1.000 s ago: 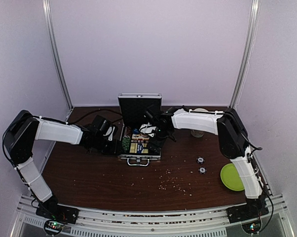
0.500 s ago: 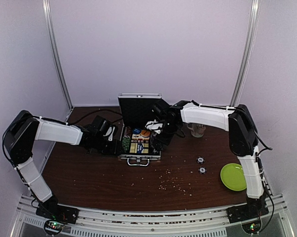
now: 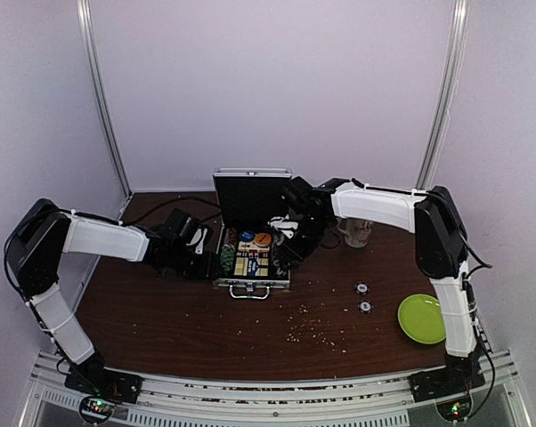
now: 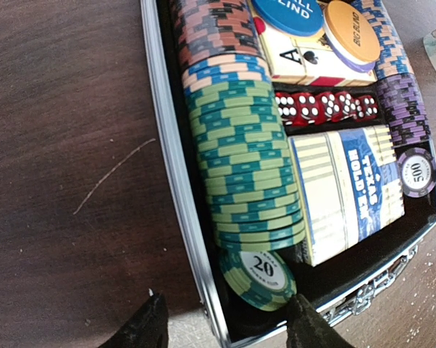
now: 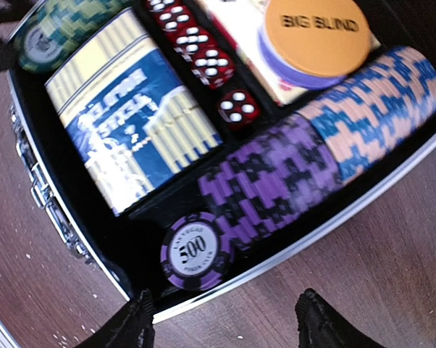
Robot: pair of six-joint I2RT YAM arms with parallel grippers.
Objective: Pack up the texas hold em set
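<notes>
The silver case [image 3: 250,283] lies open at the table's middle, its lid [image 3: 252,191] upright. Inside are rows of chips [image 4: 240,145], red dice [image 4: 323,106], a blue-cream card deck [image 5: 131,109], an orange disc [image 5: 316,36] and a blue disc [image 4: 287,11]. My left gripper [image 4: 225,330] is open, straddling the case's left rim [image 4: 176,181], with a green 20 chip [image 4: 260,272] lying flat between the fingers. At the case's right rim [image 5: 334,225] my right gripper [image 5: 225,326] stands open, a purple 500 chip [image 5: 195,254] just ahead of it. Two loose chips [image 3: 363,297] lie on the table to the right.
A clear glass mug [image 3: 357,233] stands right of the case, behind the right arm. A lime green plate [image 3: 421,318] lies near the right front edge. Small crumbs [image 3: 312,331] speckle the brown table [image 3: 161,311] in front of the case.
My right gripper has drawn back from over the case to its right rim, uncovering the orange disc and the mug. The left arm has not moved.
</notes>
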